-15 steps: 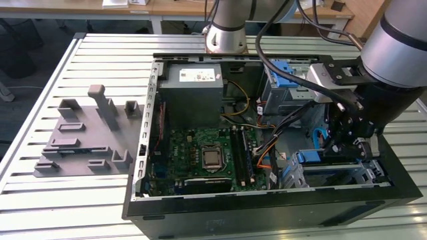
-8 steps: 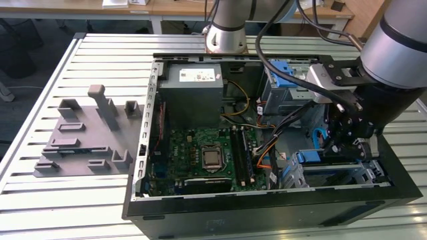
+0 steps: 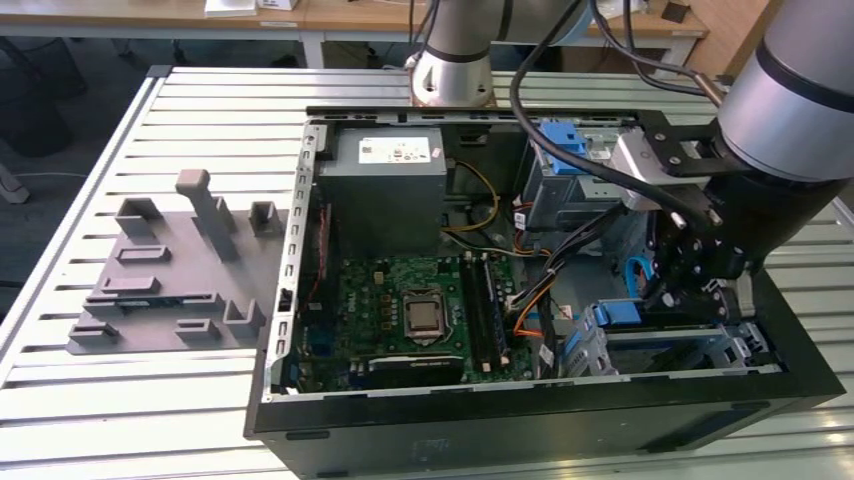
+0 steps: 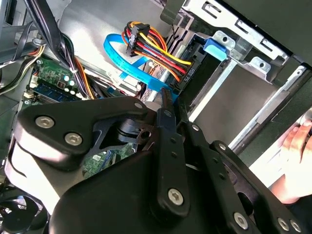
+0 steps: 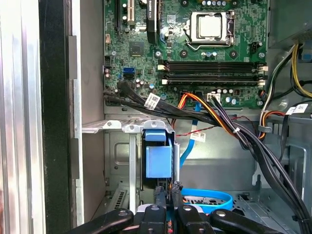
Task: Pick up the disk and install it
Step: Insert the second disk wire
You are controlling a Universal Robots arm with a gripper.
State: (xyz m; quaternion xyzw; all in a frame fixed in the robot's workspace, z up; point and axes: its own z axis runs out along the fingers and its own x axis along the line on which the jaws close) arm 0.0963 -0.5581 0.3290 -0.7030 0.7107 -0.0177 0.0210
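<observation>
The disk (image 3: 657, 313) sits in the silver drive cage (image 3: 667, 345) at the case's (image 3: 534, 425) near corner on the exterior view's right. There its blue rail runs roughly from that view's left to right, which suggests the long axis lies the same way. Its label cannot be seen.

In the first wrist view the disk (image 5: 158, 157) is seen end-on: a blue plastic end piece and a dark, thin edge between the cage's metal walls (image 5: 119, 161), with that end facing the hand (image 5: 167, 191). The hand is narrow, its two black fingertips (image 5: 160, 192) drawn almost together just at the disk's near end. Whether they pinch it or merely touch it cannot be told.

That view also shows the green motherboard (image 5: 185, 48) with a silver processor in its socket (image 5: 209, 25), and a blue ribbon cable (image 5: 207, 197) curling on the case floor. The second wrist view instead shows the hand (image 4: 168, 97) from behind, a bundle of red, yellow and black wires (image 4: 156, 51), and a person's hand (image 4: 297, 156) at the case's edge. The exterior view adds the grey power-supply box (image 3: 387, 185), with a white sticker too small to read, and a grey fixture (image 3: 174, 270) on the slatted tabletop (image 3: 174, 120).
</observation>
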